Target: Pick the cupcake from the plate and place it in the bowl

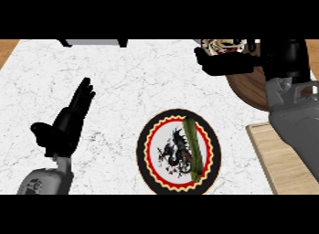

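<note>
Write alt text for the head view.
The right hand holds the cupcake over the bowl's edge, upper right. The plate, centre, bears a long green item; the left hand rests open at left.

Looking steeply down from the robot's head onto the white marbled counter (pixel 135 82), almost straight from above. Facing forward, away from the body. Sitting near enough for the counter to fill nearly the whole width, leaving only wood-toned strips (pixel 0 55) past its slanting sides at the upper corners. Catching the left forearm coming in from the lower edge and the right forearm from the right edge, unmirrored. Framing the plate (pixel 144 151) low of centre and the brown bowl (pixel 246 89) at upper right, partly behind the right arm.
</note>
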Robot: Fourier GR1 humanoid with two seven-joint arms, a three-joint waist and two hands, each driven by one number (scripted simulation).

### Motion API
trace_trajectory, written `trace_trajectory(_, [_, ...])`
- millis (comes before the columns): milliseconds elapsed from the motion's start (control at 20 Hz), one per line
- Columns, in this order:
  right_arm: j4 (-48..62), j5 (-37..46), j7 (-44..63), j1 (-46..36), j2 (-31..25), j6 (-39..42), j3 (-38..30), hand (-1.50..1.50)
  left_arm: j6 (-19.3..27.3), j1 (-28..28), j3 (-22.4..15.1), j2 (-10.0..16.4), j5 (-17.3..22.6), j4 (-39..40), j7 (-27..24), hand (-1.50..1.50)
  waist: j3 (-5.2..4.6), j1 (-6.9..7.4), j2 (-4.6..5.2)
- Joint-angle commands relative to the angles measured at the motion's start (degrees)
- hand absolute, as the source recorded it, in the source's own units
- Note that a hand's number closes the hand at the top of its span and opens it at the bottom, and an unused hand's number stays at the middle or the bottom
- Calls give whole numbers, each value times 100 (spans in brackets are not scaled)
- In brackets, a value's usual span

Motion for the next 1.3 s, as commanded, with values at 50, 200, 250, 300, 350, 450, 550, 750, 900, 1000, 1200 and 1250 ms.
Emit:
trace_trajectory(50, [875,437,-226,-158,-355,394,-144,150,-59,-63,63,-29,-15,317,-317,0,-3,-6,24])
trace_trajectory(200, [1532,464,-602,-202,-381,549,-347,150,-128,-122,216,62,125,198,-46,0,0,31,24])
trace_trajectory(250, [1698,901,-496,-198,-369,477,-27,150,-1,16,-117,-109,-109,-19,-44,0,0,64,23])
trace_trajectory(300, [2061,655,-1006,-274,-651,670,-301,150,-111,-194,96,-45,75,193,-141,0,1,59,46])
trace_trajectory(350, [2304,695,-1347,-173,-564,473,-391,150,152,-135,-190,-273,-201,93,80,0,5,54,37])
trace_trajectory(450, [2797,966,-1196,-556,-441,502,-480,150,-71,117,-68,-59,-115,31,-145,0,1,79,26])
trace_trajectory(550, [3595,1087,-1768,-578,-199,19,-601,150,-132,-81,13,-151,-34,505,-411,0,2,101,59])
trace_trajectory(750, [3989,991,-2497,-40,-321,-150,-880,150,308,-117,-335,-421,-482,157,-6,0,7,32,31])
trace_trajectory(900, [4951,1064,-3153,-199,-312,-373,-1131,150,-36,-192,14,-175,-109,161,-71,0,7,88,48])
trace_trajectory(1000, [5436,1040,-3464,-215,-266,-576,-1331,150,-57,-140,68,-148,-87,154,-105,0,7,97,50])
trace_trajectory(1200, [6195,815,-4053,-381,-273,-166,-1571,150,-75,-205,53,-225,-114,461,-241,0,8,100,59])
trace_trajectory(1250, [6418,597,-4423,-179,-379,-30,-1713,150,-33,-419,59,-225,-143,450,-161,0,16,149,104])
